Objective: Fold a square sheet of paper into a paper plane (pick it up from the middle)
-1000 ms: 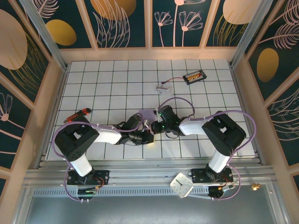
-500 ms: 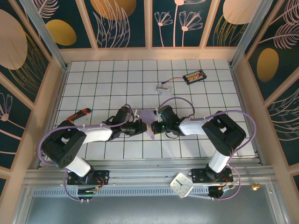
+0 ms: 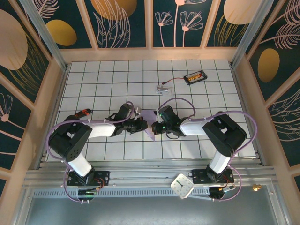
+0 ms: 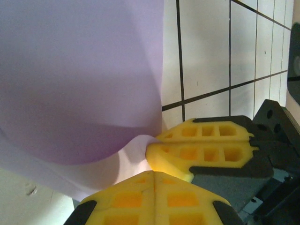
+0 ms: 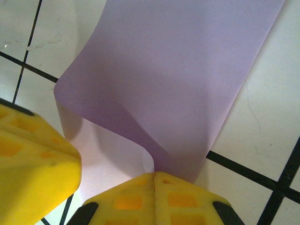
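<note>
Seen from above, the arms hide most of the lavender sheet of paper [image 5: 173, 70], and close up its edges are cut off. It curls over the surface's [image 3: 117, 79] middle. The left pincer [image 4: 153, 174] and right pincer [image 5: 154, 176] both clamp it, tips nearly touching.

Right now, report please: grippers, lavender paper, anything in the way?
Left gripper shut on thin lavender paper sheet. Right gripper shut on same sheet. Sheet bent between them. Clear plastic piece with wire lies apart, farther back.
</note>
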